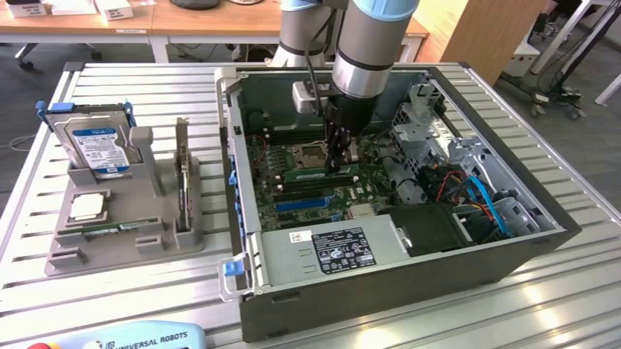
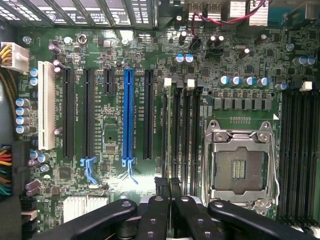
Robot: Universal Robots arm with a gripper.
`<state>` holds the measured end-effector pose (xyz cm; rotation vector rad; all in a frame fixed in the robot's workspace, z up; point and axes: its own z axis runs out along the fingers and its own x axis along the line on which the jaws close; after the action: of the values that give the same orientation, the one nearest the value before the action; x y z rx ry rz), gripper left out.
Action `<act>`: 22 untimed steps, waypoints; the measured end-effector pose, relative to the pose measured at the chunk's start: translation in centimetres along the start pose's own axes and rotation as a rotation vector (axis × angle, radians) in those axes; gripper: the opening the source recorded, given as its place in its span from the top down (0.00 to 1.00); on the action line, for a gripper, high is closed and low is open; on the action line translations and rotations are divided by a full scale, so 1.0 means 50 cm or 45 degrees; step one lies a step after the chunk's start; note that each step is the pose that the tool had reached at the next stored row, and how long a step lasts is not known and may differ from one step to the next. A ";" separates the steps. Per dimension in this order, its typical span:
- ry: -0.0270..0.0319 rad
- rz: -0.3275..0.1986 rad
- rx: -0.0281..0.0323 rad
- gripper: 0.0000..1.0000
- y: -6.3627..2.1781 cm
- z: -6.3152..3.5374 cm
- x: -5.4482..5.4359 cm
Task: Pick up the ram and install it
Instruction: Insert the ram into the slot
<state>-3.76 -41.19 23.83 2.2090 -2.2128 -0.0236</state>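
Observation:
Inside the open computer case (image 1: 543, 218), my gripper (image 1: 338, 169) reaches straight down to the motherboard, beside the open processor socket (image 1: 310, 154). The ram (image 1: 313, 175), a narrow green stick, stands on edge at the memory slots right under the fingertips, and the gripper appears shut on its upper edge. In the wrist view the gripper (image 2: 168, 185) is shut over the black memory slots (image 2: 187, 140), with the ram (image 2: 165, 150) seen edge-on as a thin line in the slot nearest the blue connector. How deep the stick sits in its slot does not show.
A grey holder (image 1: 145, 240) on the slatted table at the exterior view's left carries a blue-labelled hard drive (image 1: 95, 145), a square silver processor chip (image 1: 86, 207) and a thin green board (image 1: 109, 229) standing on edge. The power supply (image 1: 330, 251), drive cages (image 1: 427, 131) and cables (image 1: 485, 196) crowd the case.

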 end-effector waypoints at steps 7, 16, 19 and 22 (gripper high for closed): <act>-0.0002 0.000 0.0001 0.89 0.000 0.006 0.000; -0.0001 0.000 0.0001 0.89 0.000 0.012 0.000; -0.0002 0.000 0.0001 0.89 0.000 0.013 0.001; -0.0002 0.000 0.0002 0.89 0.000 0.013 0.002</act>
<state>-3.76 -41.27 23.20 2.2091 -2.2130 -0.0237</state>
